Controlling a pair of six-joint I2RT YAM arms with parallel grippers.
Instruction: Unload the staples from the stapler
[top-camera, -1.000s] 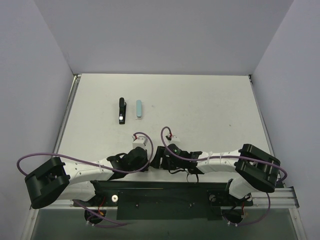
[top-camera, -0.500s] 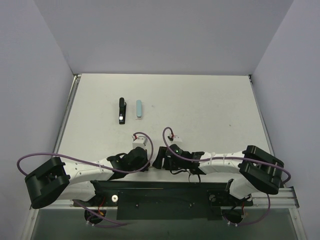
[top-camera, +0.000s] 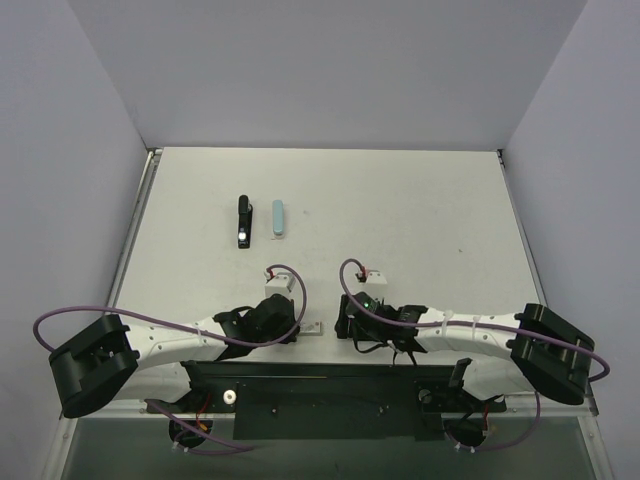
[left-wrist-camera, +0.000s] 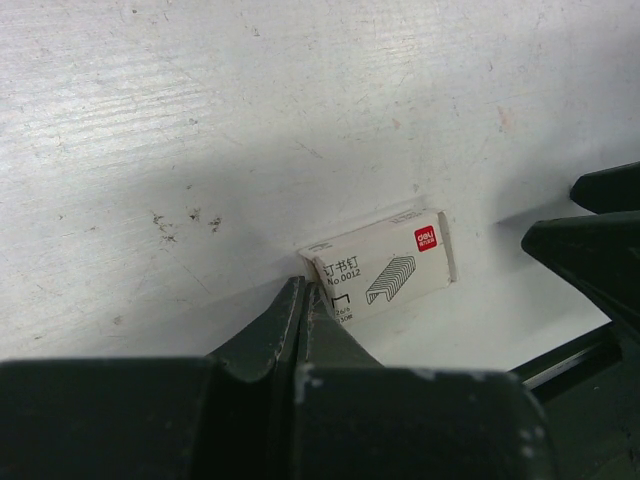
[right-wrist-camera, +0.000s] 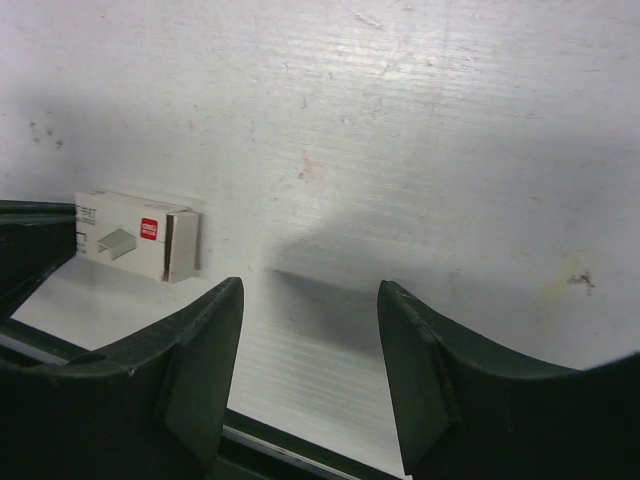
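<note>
Left gripper (left-wrist-camera: 303, 297): jaws clenched together with nothing between them, tips at the lower-left corner of the staple box (left-wrist-camera: 385, 265), mid-frame. Right gripper (right-wrist-camera: 310, 350): jaws spread, released, box at frame left. Stapler (top-camera: 243, 221): upper left of the top view, well apart from both grippers, a teal piece (top-camera: 278, 218) just beside it.

Even bright overhead light, soft shadows, blurred near foregrounds

One stapler (top-camera: 242, 221), one box (left-wrist-camera: 385, 264), one bar (top-camera: 278, 218)
</note>
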